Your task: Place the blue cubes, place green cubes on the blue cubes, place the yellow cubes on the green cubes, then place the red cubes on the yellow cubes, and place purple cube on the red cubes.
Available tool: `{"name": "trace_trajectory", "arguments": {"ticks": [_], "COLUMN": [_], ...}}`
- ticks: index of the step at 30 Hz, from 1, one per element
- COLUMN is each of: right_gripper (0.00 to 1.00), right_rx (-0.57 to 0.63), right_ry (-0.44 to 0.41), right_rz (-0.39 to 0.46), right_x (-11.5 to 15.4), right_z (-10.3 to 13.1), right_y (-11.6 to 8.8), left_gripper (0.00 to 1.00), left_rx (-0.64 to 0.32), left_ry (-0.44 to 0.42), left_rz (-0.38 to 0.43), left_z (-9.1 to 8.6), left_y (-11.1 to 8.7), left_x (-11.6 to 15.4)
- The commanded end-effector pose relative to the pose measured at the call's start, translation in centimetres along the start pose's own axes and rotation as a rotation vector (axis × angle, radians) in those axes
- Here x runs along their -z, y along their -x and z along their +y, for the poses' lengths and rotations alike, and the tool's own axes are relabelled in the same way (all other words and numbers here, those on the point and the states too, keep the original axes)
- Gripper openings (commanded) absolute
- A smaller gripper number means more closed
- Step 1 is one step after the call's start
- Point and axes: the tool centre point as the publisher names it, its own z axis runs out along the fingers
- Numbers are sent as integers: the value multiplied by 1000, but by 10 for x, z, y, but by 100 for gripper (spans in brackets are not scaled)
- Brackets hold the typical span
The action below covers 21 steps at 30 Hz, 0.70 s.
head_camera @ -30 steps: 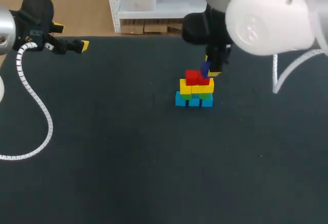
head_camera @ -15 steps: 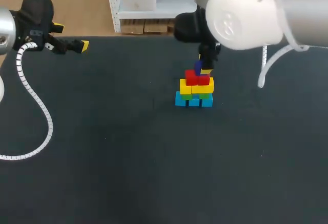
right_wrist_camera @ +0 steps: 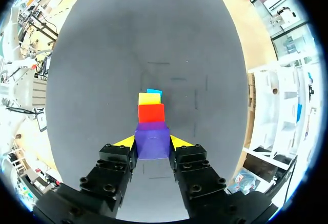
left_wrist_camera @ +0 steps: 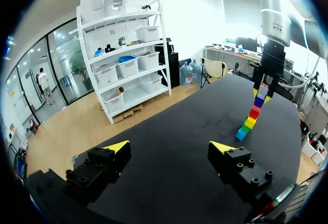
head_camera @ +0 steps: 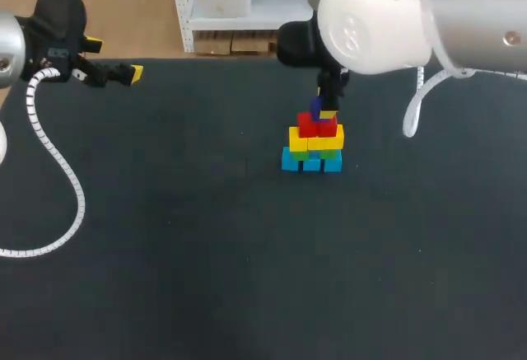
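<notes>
A small tower stands on the black table [head_camera: 206, 236]: blue cubes [head_camera: 310, 162] at the base, green cubes [head_camera: 329, 154] on them, yellow cubes [head_camera: 317, 139] above, red cubes [head_camera: 316, 124] on top. My right gripper [head_camera: 324, 109] hangs just over the red cubes, shut on the purple cube [right_wrist_camera: 152, 143], whose faces sit between the two yellow tips. In the right wrist view the red cube [right_wrist_camera: 151, 113], yellow cube [right_wrist_camera: 149, 99] and blue cube [right_wrist_camera: 154, 92] show directly under it. My left gripper [left_wrist_camera: 169, 151] stays open at the table's far left corner, with the tower [left_wrist_camera: 252, 119] far ahead of it.
The left arm's white ribbed cable [head_camera: 58, 162] loops over the table's left side. The right arm's white housing [head_camera: 379, 22] hangs above the table's far right.
My right gripper has carried the purple cube to the left, from beside the red cubes to a spot over them. The left arm has not moved.
</notes>
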Motion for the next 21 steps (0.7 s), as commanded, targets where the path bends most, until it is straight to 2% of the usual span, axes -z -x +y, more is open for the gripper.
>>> {"name": "trace_trajectory", "arguments": {"ticks": [1,17,21], "right_gripper": [0,7,12], "right_rx": [1,3,1], "right_ry": [4,-1,-1], "right_rz": [1,14,13], "right_x": [-1,-5,-5], "right_z": [-1,-1,-1], "right_y": [2,0,0], "left_gripper": [100,100,100], "left_rx": [-2,-2,-2], "left_ry": [-5,-5,-5], "left_rz": [-9,-9,-9], "left_z": [1,1,1], "left_y": [-2,-2,-2], "left_x": [1,1,1]}}
